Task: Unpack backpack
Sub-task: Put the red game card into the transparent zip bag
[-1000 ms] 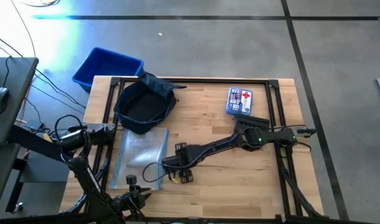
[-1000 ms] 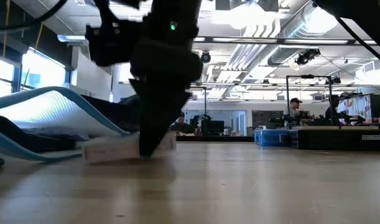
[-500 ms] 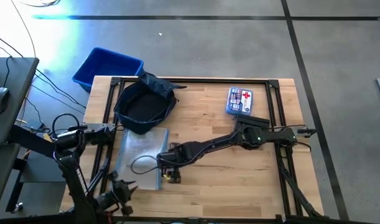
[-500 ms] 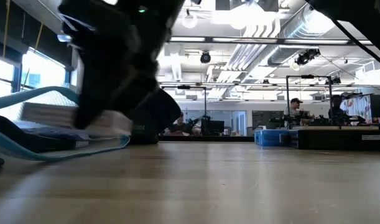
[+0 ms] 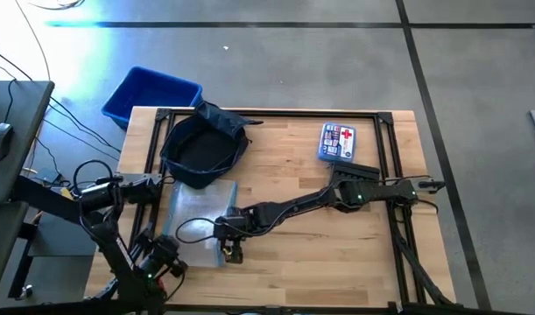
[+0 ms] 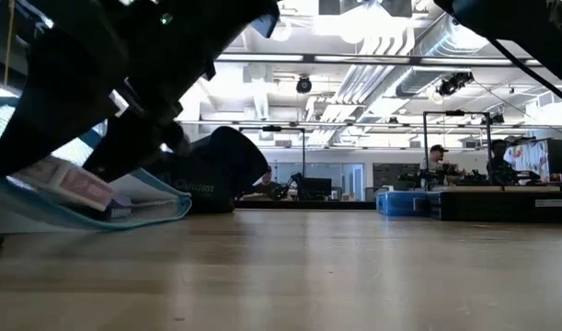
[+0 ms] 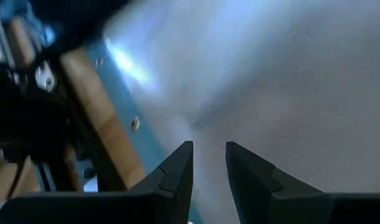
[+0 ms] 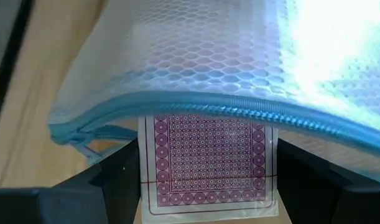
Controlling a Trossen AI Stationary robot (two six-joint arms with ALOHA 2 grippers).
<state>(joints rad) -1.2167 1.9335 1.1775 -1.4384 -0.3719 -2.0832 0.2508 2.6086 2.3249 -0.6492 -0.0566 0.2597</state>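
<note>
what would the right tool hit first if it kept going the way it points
Probably the clear zip pouch: the right tool, holding a card box, faces its open zippered mouth.

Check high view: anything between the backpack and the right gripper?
Yes. In the high view, the clear zip pouch lies between the backpack and the right gripper, which holds a card box at the pouch's edge.

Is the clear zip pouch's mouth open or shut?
Open. In the right wrist view the pouch's blue zipper edge is lifted, and the card box in the right gripper sits partly under it.
</note>
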